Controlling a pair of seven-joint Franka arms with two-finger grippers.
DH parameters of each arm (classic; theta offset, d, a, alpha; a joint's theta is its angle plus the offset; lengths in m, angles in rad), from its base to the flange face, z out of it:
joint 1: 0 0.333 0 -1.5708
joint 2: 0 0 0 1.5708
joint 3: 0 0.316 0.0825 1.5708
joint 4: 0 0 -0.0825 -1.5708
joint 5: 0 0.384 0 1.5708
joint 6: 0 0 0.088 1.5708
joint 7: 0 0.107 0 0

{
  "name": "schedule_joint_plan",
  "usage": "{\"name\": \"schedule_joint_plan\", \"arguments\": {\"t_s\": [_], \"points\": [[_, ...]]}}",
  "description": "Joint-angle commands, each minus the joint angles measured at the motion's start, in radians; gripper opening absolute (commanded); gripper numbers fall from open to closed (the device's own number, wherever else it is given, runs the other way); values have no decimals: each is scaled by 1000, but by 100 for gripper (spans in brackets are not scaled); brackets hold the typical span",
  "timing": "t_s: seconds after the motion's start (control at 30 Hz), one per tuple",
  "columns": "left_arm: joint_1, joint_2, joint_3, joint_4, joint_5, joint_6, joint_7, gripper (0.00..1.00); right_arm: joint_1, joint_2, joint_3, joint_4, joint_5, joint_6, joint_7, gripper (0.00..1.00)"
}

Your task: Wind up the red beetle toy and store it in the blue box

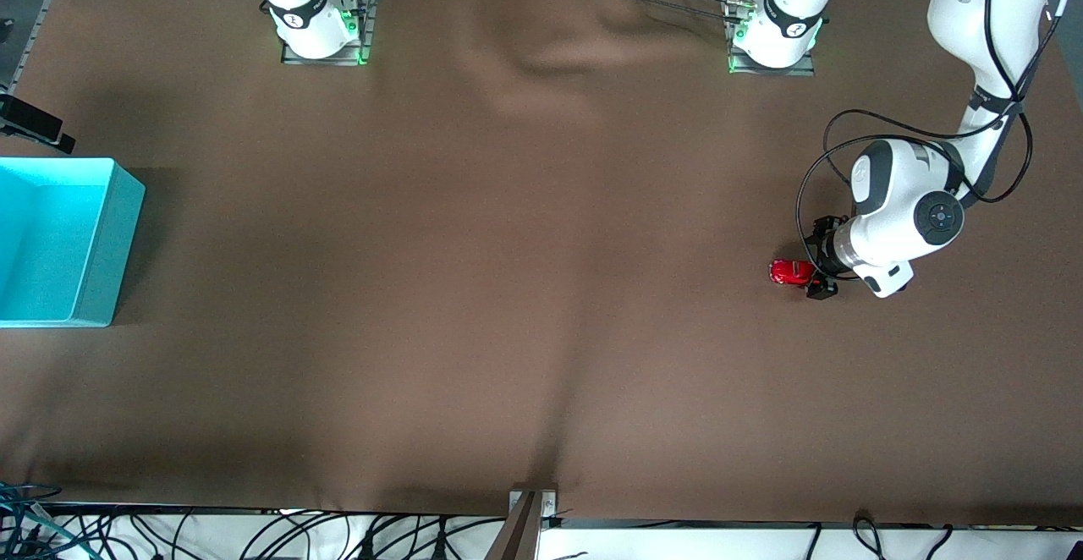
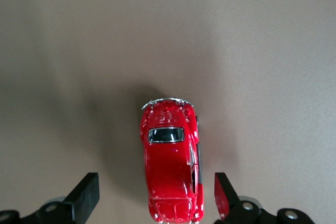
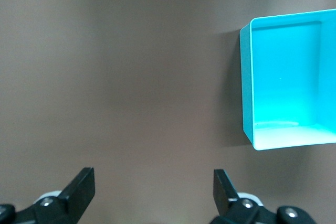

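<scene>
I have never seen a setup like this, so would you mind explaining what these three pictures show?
Two white robot arms stand at a table under a brown cloth. One picture looks down from across the table; the other two come from cameras on the arms' wrists. The left gripper is low at the red beetle toy, its open fingers on either side of the toy, which sits on the cloth, not yet gripped. The right gripper is open, holds nothing and waits above the cloth. The blue box stands at the right arm's end.
</scene>
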Motion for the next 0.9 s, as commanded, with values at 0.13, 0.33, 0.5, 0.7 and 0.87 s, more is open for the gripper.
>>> {"name": "schedule_joint_plan", "arguments": {"t_s": [0.13, 0.33, 0.5, 0.7, 0.87], "points": [[-1, 19, 6, -9, 19, 43, -20, 94, -6, 5, 2, 18, 19, -7, -10, 100], [0, 21, 6, -7, 22, 43, -19, 38, -6, 5, 2, 18, 19, -7, -10, 100], [2, 21, 6, -7, 47, 43, -20, 0, -6, 5, 2, 18, 19, -7, -10, 100], [0, 18, 6, -1, 47, 43, -45, 0, -6, 5, 2, 18, 19, -7, -10, 100], [-4, 10, 2, 22, 47, 41, -105, 0, -6, 5, 2, 18, 19, -7, -10, 100]]}}
